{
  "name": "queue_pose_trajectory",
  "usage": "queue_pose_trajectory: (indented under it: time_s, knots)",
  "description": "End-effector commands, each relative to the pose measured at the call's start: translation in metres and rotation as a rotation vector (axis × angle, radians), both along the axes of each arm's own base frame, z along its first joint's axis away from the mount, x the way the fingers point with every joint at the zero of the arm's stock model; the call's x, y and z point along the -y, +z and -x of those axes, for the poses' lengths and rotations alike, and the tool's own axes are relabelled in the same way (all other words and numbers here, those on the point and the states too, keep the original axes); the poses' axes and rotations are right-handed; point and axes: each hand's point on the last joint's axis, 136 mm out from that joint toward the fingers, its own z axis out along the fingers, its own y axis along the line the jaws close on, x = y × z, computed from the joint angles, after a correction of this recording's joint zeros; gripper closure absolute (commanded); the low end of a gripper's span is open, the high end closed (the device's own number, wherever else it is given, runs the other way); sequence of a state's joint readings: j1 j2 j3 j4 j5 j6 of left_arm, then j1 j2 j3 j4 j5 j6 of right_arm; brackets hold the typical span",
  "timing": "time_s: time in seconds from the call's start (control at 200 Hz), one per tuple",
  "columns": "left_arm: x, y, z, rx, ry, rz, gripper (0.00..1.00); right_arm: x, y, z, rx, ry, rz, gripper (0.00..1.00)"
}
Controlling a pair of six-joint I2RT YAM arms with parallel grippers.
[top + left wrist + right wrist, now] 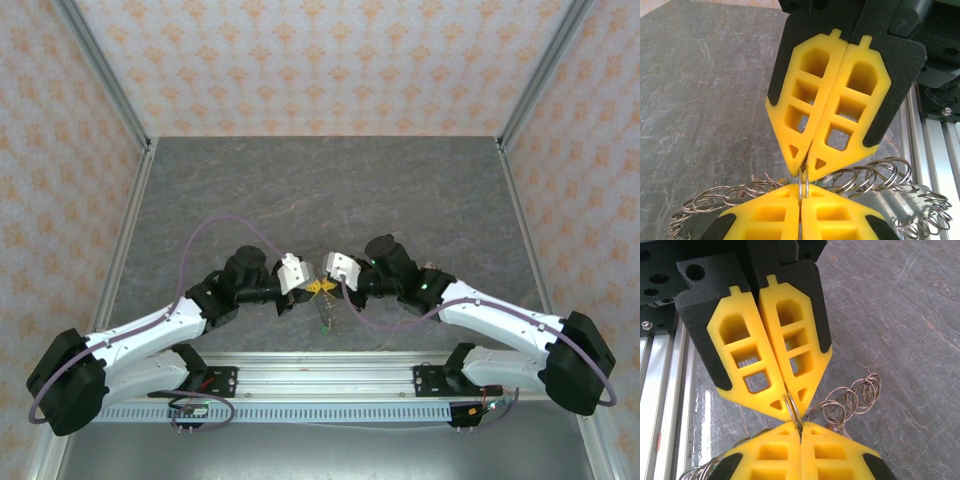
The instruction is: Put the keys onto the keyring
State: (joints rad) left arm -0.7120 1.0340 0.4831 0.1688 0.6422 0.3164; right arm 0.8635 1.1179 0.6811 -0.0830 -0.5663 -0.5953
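Status: threading in progress, not complete.

1. The left claw [301, 277] and the right claw [338, 270] meet tip to tip above the middle of the near edge of the grey stone-patterned tabletop [330, 190].
2. I read both claws as pressed together. Each pinches the same thin wire loop of the keyring [865, 176], a silver chain-like string of linked wire loops.
3. From the pinch point the rest of the keyring drapes out to either side. In the top view it hangs toward the tabletop's near edge.
4. I cannot pick out the small flat keys with confidence. The hanging part is too small in the top view to resolve.
5. I therefore cannot confirm any key on the keyring.

Remaining, in my judgement: part a loop, slide each key on, then check that it sits on the wire.
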Motion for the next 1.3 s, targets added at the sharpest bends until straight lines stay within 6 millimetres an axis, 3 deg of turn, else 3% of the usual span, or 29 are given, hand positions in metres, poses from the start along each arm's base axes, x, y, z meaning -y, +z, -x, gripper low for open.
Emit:
queue_pose_trajectory:
  time_s: [0.0,0.515,0.571,0.661,1.016,1.121,1.291]
  knots:
    - [0.000,0.012,-0.005,0.055,0.014,0.015,0.92,-0.014,0.030,0.007,0.056,0.069,-0.072,1.00]
    - [0.000,0.011,-0.004,0.049,0.003,0.007,0.88,-0.015,0.035,0.012,0.056,0.087,-0.123,1.00]
    - [0.000,0.011,-0.004,0.050,0.004,0.007,0.89,-0.015,0.036,0.013,0.053,0.088,-0.123,1.00]
    - [0.000,0.011,-0.005,0.052,0.012,0.005,1.00,-0.014,0.035,0.014,0.052,0.091,-0.120,1.00]
    - [0.006,0.030,0.006,0.078,-0.046,0.100,1.00,-0.008,0.022,0.011,-0.010,0.047,-0.197,0.87]
    - [0.007,0.032,0.007,0.079,-0.057,0.109,1.00,-0.007,0.020,0.011,-0.026,0.047,-0.222,0.88]
    - [0.005,0.033,0.004,0.086,-0.031,0.113,1.00,-0.004,0.018,0.006,-0.037,0.026,-0.224,0.99]
